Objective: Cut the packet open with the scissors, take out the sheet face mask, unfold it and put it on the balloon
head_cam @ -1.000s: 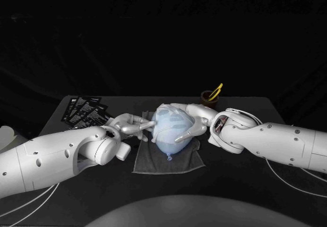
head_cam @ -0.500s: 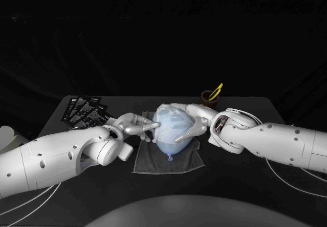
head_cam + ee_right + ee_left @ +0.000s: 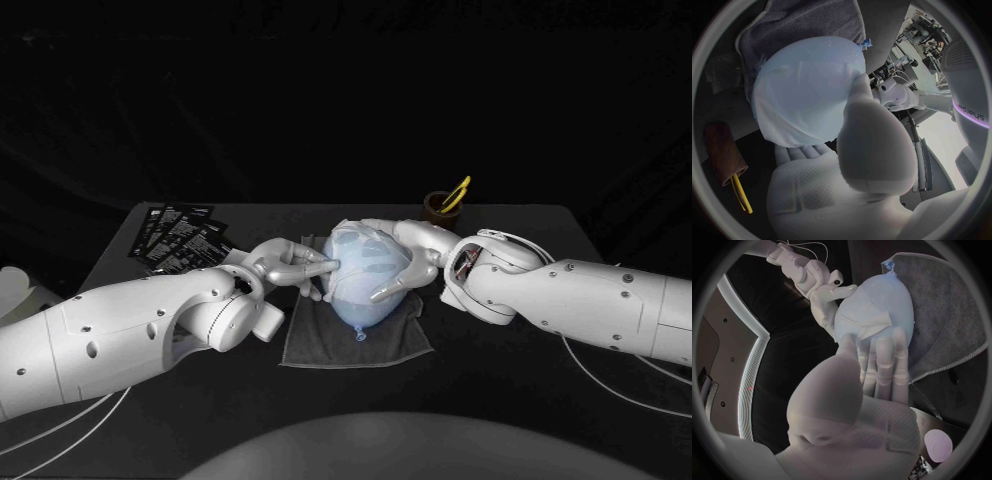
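A pale blue balloon [image 3: 364, 278] lies on a grey towel [image 3: 346, 340], knot toward me. The white sheet mask [image 3: 864, 322] is draped over the balloon [image 3: 882, 300] with a loose fold showing. My left hand [image 3: 296, 265] reaches in from the balloon's left, its fingers [image 3: 879, 357] stretched out and touching the mask's edge. From the other side my right hand [image 3: 407, 255] cups the balloon [image 3: 807, 85], thumb [image 3: 864, 125] pressed on its flank. The yellow-handled scissors [image 3: 456, 193] stand in a brown cup [image 3: 441, 207] behind.
Black packets [image 3: 180, 235] lie at the table's back left. The brown cup [image 3: 722, 150] with the scissors [image 3: 739, 192] stands close behind my right hand. The towel [image 3: 948, 315] spreads under the balloon toward the table's front.
My left hand has edged a little closer to the balloon, its fingers now against the mask. The right hand and balloon have stayed put.
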Controlling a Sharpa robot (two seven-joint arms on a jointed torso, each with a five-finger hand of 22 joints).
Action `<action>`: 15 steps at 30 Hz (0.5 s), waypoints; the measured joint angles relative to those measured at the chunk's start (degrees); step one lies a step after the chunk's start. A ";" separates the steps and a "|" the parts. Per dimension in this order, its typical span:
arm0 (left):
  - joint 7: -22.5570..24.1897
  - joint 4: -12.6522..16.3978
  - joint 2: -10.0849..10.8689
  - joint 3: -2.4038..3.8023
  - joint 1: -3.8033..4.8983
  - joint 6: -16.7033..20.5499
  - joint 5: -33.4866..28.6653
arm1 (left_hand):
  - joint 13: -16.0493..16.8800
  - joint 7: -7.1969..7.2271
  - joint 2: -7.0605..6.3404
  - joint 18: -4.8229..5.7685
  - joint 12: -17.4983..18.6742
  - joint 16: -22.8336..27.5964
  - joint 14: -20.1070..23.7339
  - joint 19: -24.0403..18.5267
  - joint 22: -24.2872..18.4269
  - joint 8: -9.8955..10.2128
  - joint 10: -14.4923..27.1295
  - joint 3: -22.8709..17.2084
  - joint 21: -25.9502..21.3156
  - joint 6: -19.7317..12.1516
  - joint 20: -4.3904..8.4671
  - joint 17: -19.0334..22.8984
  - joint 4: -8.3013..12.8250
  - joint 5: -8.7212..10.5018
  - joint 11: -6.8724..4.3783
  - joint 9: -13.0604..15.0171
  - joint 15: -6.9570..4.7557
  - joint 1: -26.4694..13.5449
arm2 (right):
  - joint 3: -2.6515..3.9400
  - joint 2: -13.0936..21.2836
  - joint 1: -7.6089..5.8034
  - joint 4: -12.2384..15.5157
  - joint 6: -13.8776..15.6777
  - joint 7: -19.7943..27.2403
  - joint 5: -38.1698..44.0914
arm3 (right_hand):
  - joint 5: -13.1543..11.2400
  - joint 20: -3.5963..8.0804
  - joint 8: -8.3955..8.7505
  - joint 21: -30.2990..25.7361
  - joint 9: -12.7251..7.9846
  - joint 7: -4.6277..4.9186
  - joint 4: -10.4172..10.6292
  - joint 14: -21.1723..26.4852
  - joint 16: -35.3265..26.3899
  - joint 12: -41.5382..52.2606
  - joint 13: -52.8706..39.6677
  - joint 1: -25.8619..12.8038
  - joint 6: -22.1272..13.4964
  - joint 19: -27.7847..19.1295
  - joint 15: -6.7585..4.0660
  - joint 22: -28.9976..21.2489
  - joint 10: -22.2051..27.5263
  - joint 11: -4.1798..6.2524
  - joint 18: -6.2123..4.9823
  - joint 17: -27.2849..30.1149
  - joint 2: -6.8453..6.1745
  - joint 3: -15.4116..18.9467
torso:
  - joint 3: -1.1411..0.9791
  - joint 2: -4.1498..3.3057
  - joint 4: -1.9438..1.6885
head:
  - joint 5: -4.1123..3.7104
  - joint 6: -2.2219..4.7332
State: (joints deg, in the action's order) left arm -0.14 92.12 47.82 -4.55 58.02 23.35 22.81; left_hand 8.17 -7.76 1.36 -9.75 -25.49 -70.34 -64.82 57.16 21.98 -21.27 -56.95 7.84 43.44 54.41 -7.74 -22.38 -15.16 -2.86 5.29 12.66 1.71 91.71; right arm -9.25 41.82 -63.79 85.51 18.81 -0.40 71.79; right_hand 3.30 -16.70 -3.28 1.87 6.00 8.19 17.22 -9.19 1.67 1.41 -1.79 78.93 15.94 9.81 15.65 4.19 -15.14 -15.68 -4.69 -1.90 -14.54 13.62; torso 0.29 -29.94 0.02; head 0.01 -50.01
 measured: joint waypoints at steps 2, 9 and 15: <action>0.09 -0.01 -0.07 0.00 0.00 -0.01 0.04 | 0.06 0.27 1.07 0.01 -0.26 -0.38 -0.30 0.28 0.28 -0.24 -0.33 -1.11 0.45 0.73 0.28 0.00 0.57 0.00 -0.32 0.04 -0.30 2.14 | 0.00 -0.01 0.01 -0.03 0.00 -0.01 0.00 | 0.00 0.00 0.04 0.00 -0.01 0.00 0.00 0.00 0.00 0.09 0.00 0.00 0.00 0.00 0.00 0.00 0.00 0.00 0.01 0.00 0.00 0.00 | -0.01 0.00 0.00 | 0.00 0.00; 0.26 -0.25 -0.27 0.00 0.00 0.03 0.24 | 0.09 0.88 2.11 0.03 -1.43 -1.70 -1.26 0.40 1.61 -0.67 -2.18 -4.00 2.32 3.12 1.19 0.07 1.89 0.01 -1.50 -0.18 -1.21 6.02 | 0.01 -0.04 0.03 -0.05 -0.01 -0.03 0.00 | 0.00 0.00 0.04 0.00 0.04 0.00 0.01 0.00 0.00 0.22 0.01 0.00 0.00 0.00 0.00 0.00 0.00 0.00 0.33 0.00 0.00 0.01 | -0.01 0.01 -0.01 | -0.07 0.00; 0.43 -0.37 -0.43 0.01 0.00 0.11 0.51 | 0.30 1.21 2.10 0.05 -1.97 -3.29 -2.18 0.17 2.61 -1.01 -2.99 -5.43 3.68 4.23 1.42 -1.64 1.57 0.02 -1.91 -0.37 -1.93 6.01 | 0.01 -0.05 0.05 -0.06 -0.01 -0.06 0.00 | 0.00 0.00 0.05 0.00 0.04 0.00 0.01 0.00 0.00 0.22 0.03 0.01 -0.01 0.00 0.00 -0.01 0.00 0.00 0.34 0.00 0.00 0.01 | -0.01 0.03 -0.01 | -0.08 0.00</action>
State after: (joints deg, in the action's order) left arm 0.29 91.75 47.39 -4.55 58.02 23.46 23.32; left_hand 8.47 -6.55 3.46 -9.70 -27.46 -73.62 -67.00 57.33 24.58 -22.28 -59.93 2.41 47.12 58.64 -6.33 -24.02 -13.59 -2.84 3.38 12.29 -0.22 97.72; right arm -9.24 41.77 -63.74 85.44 18.80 -0.46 71.79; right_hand 3.30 -16.70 -3.23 1.87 6.04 8.19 17.23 -9.19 1.67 1.64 -1.76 78.94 15.93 9.81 15.65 4.18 -15.13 -15.67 -4.35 -1.90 -14.53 13.63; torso 0.27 -29.91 0.01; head -0.07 -50.01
